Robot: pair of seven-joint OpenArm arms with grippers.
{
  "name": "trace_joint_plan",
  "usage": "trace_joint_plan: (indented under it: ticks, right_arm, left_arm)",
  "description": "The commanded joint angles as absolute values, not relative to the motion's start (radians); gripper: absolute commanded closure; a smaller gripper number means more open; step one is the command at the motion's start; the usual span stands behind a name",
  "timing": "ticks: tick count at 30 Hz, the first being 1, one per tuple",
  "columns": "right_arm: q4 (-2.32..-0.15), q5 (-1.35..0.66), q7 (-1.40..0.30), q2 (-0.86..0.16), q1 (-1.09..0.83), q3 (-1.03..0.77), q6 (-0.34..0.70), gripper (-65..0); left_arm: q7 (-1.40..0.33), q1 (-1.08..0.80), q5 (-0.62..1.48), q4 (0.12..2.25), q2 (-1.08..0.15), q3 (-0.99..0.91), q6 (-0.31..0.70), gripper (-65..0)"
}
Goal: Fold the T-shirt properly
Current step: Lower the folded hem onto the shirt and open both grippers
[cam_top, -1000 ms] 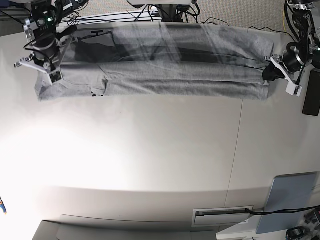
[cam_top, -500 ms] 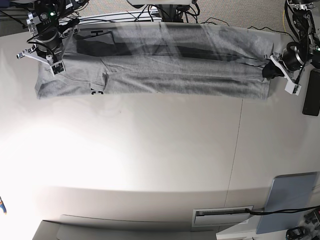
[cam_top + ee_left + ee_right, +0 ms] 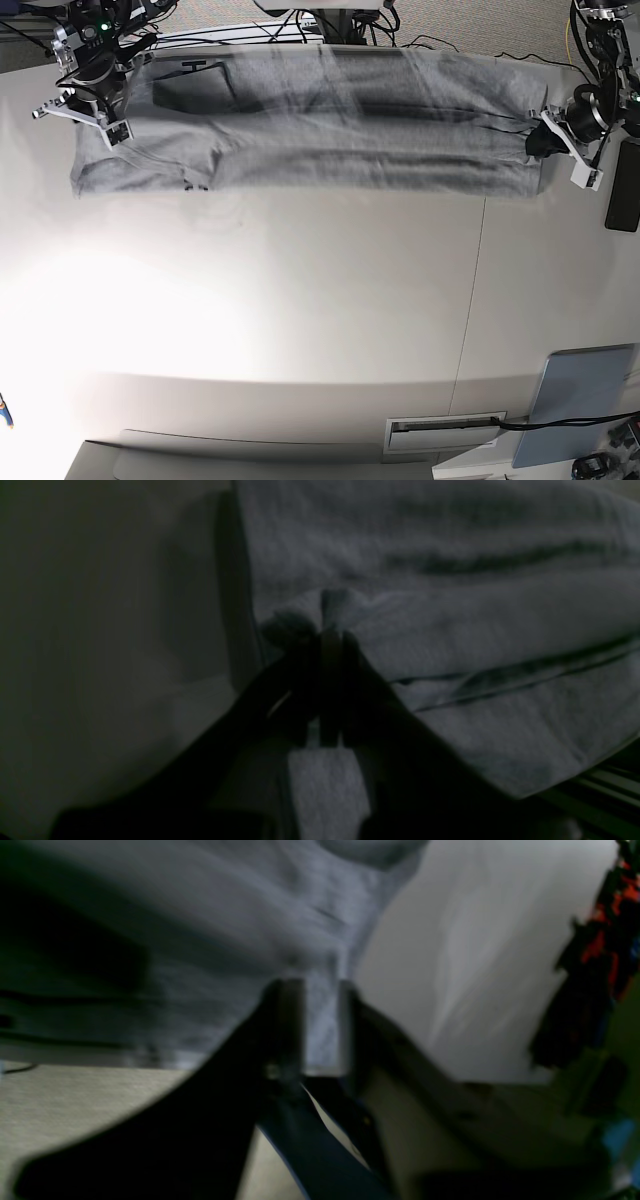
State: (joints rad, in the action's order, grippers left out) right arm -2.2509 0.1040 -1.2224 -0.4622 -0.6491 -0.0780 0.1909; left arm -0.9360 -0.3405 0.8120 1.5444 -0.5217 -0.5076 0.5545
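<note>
Desk: What does the table [image 3: 300, 290] hold?
Reporter: A grey T-shirt [image 3: 350, 150] stretches along the far side, its long axis running left to right in the base view, with layers lapped in a long, narrow band.
Desk: And the claws?
Reporter: The robot's left gripper [image 3: 327, 645] pinches a gathered bit of cloth at the band's right end. The right gripper [image 3: 315, 995], its fingers spread, stands over the left end, cloth showing between the tips.
Desk: Which matters next?
Reporter: The right one, by all appearances. It is the nearer to the left end, and the fabric lies directly beneath and between its fingers, the rest running off rightward toward its partner. A regrip or retreat there likely calls for clearing the loose layer without dragging it.
</note>
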Motion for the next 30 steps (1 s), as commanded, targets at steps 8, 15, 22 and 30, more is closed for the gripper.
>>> trace_joint_plan:
  ticks: [8, 15, 22, 30]
  right_arm:
    - [-2.267, 0.114, -1.211, -0.474, -0.654, -0.087, 0.182, -22.9]
    - [-2.267, 0.114, -1.200, -0.474, -0.654, -0.087, 0.156, -22.9]
    - [-2.267, 0.114, -1.199, -0.474, -0.653, -0.087, 0.137, -22.9]
    - [-2.267, 0.113, -1.181, -0.474, -0.653, -0.087, 0.137, -22.9]
  left_arm:
    - [-0.967, -0.335, 0.820, 1.573, -0.549, -0.521, 0.552, 0.0]
    - [-1.084, -0.335, 0.819, 1.703, -0.549, -0.521, 0.551, 0.0]
    - [-1.102, -0.335, 0.746, 1.776, -0.549, -0.521, 0.508, 0.0]
    - [-1.146, -0.336, 0.740, 1.836, -0.549, -0.521, 0.493, 0.0]
